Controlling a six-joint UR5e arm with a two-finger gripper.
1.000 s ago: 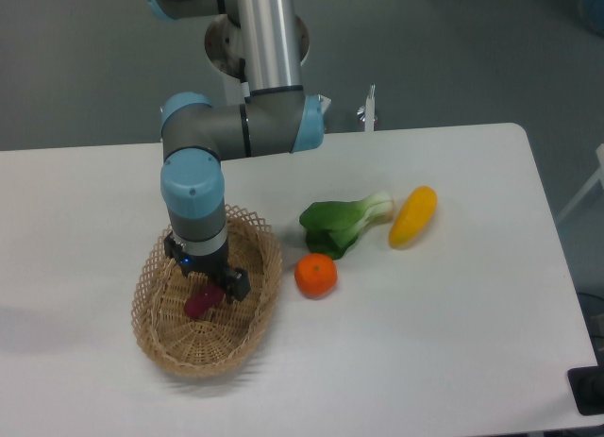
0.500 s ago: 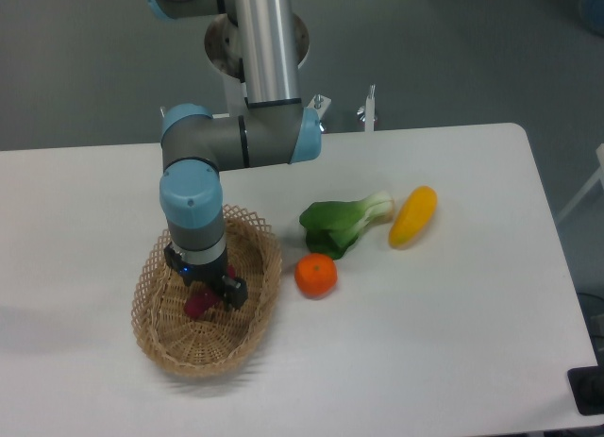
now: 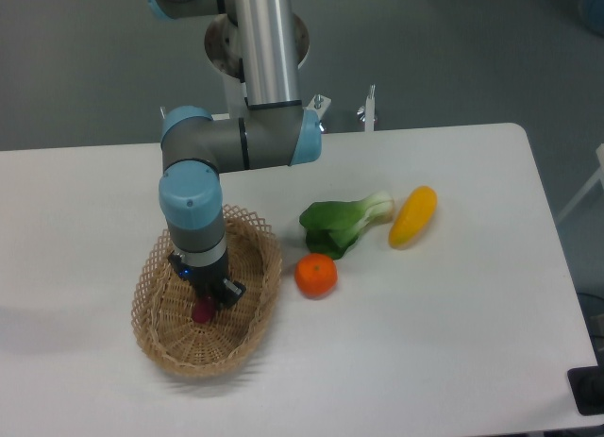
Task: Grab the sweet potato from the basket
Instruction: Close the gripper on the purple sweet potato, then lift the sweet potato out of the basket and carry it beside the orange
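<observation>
Look at the small magenta-purple sweet potato (image 3: 202,311) first: it lies on the floor of the oval tan wicker basket (image 3: 156,335), near the middle, and only a little rounded patch of it shows now, at about 7 o'clock from the black two-finger gripper (image 3: 213,295). A second ago you could see much more of its length, with the fingers spread on either side; since then the gripper has come down over it and the fingers look drawn in around it. From this view you cannot tell for sure whether they have actually clamped it, so treat the grasp as likely but unproven. The lift is not yet done. Outside the basket, at 3 o'clock, sits the round orange (image 3: 316,276), beyond it the leafy green bok choy (image 3: 342,223) and the yellow oblong vegetable (image 3: 413,216) on the white table (image 3: 453,343).
</observation>
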